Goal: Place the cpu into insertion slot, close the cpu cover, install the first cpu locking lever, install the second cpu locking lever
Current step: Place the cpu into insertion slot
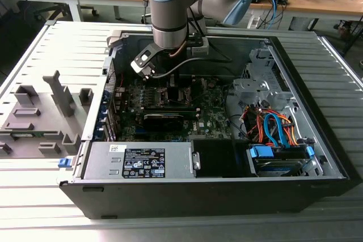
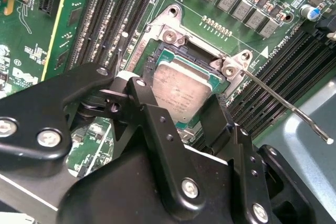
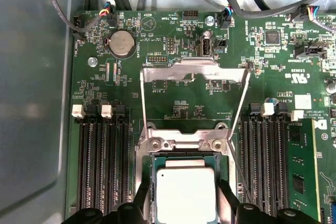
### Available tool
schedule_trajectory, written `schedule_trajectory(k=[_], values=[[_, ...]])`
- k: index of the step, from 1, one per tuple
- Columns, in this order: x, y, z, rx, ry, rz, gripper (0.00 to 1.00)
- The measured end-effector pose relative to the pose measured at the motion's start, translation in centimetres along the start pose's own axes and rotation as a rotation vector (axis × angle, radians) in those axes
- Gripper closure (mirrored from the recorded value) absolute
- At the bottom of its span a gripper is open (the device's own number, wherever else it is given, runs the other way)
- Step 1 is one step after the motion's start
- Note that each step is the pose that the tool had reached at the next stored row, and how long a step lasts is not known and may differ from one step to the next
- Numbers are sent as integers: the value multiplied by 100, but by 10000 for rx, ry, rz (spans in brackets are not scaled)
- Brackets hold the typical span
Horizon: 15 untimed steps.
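Already cpu [image 3: 186, 195] in insertion slot [image 3: 178, 157]

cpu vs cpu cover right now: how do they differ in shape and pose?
Shape: the cpu is a solid square plate. The cpu cover is an open frame, with the board visible through its window.
Pose: the cpu lies flat in the insertion slot. The cpu cover is folded open, clear of that slot.
Width: the cpu cover spans wider than the cpu.
Shared: both are pale silvery metal.
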<state>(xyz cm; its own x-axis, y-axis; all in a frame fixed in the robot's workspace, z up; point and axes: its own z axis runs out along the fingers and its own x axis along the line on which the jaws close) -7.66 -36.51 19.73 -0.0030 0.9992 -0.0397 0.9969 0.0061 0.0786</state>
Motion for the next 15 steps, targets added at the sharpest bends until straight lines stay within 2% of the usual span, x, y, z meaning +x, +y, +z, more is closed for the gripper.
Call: schedule_trajectory(k=[15], values=[[-6, 5, -58, 0, -1, 0, 39]])
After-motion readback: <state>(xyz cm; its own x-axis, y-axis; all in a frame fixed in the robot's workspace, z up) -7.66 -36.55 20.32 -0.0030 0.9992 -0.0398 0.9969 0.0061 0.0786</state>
